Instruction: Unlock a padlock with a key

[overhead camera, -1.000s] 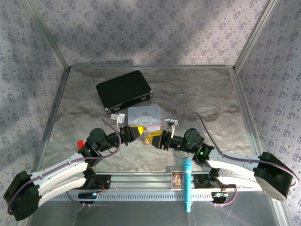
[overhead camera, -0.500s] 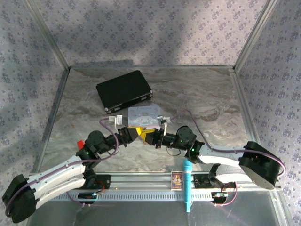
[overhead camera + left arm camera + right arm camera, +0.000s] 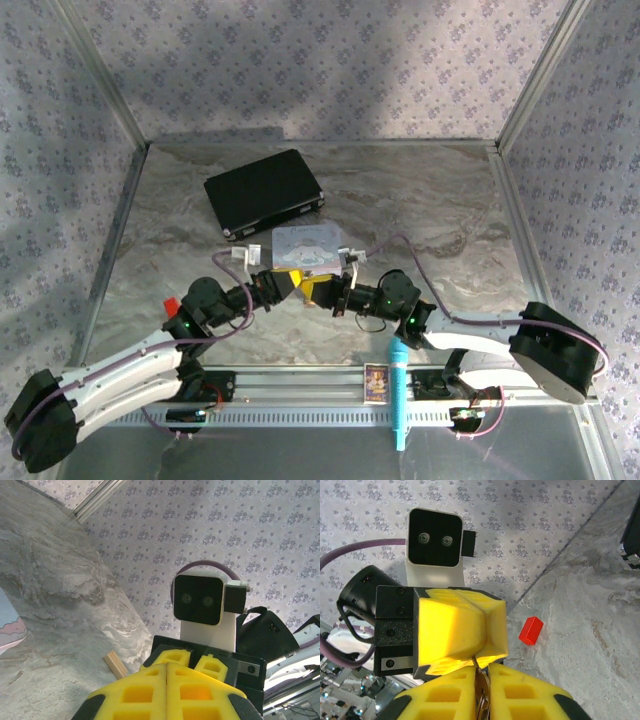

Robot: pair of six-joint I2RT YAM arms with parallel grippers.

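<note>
Key (image 3: 481,701) is up off the table (image 3: 440,200), just on the near side of the pastel tin (image 3: 312,243), where the two grippers meet nose to nose. From the right wrist view I read its long axis as running along the line between the two tips. One end of the thin key sits toward the right gripper (image 3: 481,674), the other toward the left gripper (image 3: 166,672). In the top view that line runs roughly parallel to the tin's near edge.

Right gripper: fingers drawn almost together, narrow slot, a brass-coloured sliver clamped in it. Left gripper: fingers pressed flush, no gap. The key's end touches its tip; I can't tell whether it's pinched.

Room:
- The tin is just beyond the tips, close.
- Black case (image 3: 265,192) lies beyond the tin and to its left, apart from it.
- Red block (image 3: 171,303) is well left of the tin, beside the left arm.
- Right of the tin is bare marble out to the side wall.
- Nearer than the tin is a strip of bare marble, then the base rail with a blue marker-like stick (image 3: 398,392) and a small card (image 3: 376,381).
- A tan wooden strip (image 3: 116,665) lies on the marble near the tips.

Looks: tiny and mostly hidden by the yellow pads. Only a dull brass edge and a hair-thin bright end show.
</note>
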